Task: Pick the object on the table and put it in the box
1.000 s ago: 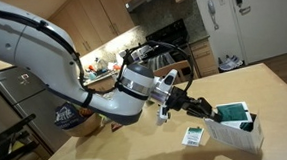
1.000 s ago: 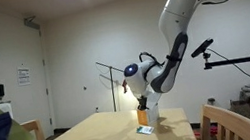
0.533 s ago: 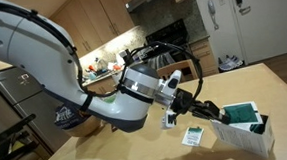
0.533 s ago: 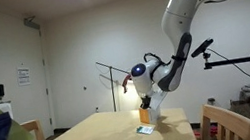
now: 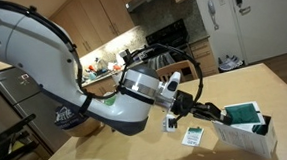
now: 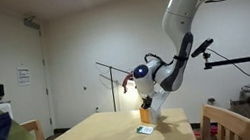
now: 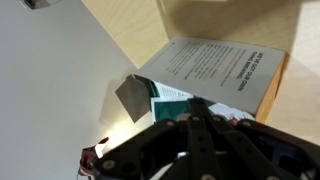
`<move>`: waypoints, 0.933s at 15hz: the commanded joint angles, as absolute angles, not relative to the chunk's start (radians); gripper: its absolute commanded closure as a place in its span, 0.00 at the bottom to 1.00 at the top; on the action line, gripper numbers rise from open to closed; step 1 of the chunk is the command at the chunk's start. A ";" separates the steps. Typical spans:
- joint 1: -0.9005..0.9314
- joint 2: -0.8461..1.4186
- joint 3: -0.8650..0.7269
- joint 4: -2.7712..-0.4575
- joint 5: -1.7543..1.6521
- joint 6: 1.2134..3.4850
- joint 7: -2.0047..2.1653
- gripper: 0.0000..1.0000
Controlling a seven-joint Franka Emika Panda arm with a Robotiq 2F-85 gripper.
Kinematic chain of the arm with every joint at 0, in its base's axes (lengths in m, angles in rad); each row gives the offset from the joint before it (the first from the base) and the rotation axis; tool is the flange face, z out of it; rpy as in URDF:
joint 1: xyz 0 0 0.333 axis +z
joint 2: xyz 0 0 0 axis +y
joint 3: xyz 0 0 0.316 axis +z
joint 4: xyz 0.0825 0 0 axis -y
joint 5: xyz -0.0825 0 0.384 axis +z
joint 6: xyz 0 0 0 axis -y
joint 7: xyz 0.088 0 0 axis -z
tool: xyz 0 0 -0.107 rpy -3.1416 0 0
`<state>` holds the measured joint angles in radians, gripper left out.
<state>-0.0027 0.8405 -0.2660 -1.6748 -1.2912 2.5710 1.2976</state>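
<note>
My gripper (image 5: 222, 112) is shut, and the object (image 5: 244, 114), a dark teal packet with a pale border, sits right at its fingertips over the top of the box (image 5: 249, 136). The box is a white carton at the table's right end. In the wrist view the closed gripper (image 7: 197, 103) points down at the box's printed flap (image 7: 215, 62), and the teal packet (image 7: 166, 94) shows just beneath it. In an exterior view the gripper (image 6: 148, 105) hangs low over the table's far end.
A mostly white packet with green print (image 5: 192, 136) lies on the wooden table (image 5: 138, 150) just left of the box. A dark snack bag (image 5: 68, 117) sits behind the arm. A chair back (image 6: 222, 123) stands at the table's near corner.
Over the last second the gripper slid right with the teal packet, ending over the box top. The box also sits slightly further right. Jaws stayed shut.
</note>
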 commanded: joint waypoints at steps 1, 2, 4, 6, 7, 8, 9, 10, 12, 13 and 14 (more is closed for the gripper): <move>-0.022 0.837 -0.241 -1.673 -1.306 2.558 1.299 0.99; -0.022 0.837 -0.241 -1.673 -1.306 2.558 1.299 0.99; -0.022 0.837 -0.241 -1.673 -1.306 2.558 1.299 0.99; -0.022 0.837 -0.241 -1.673 -1.306 2.558 1.299 0.99; -0.022 0.837 -0.241 -1.673 -1.306 2.558 1.299 0.99; -0.022 0.837 -0.241 -1.673 -1.306 2.558 1.299 0.99; -0.022 0.837 -0.241 -1.673 -1.306 2.558 1.299 0.99; -0.022 0.837 -0.241 -1.673 -1.306 2.558 1.299 0.99; -0.021 0.829 -0.246 -1.680 -1.315 2.562 1.310 1.00; -0.020 0.821 -0.249 -1.687 -1.319 2.561 1.318 1.00; -0.021 0.813 -0.252 -1.696 -1.324 2.565 1.323 1.00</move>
<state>-0.0050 0.8407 -0.2638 -1.6711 -1.2912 2.5693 1.2977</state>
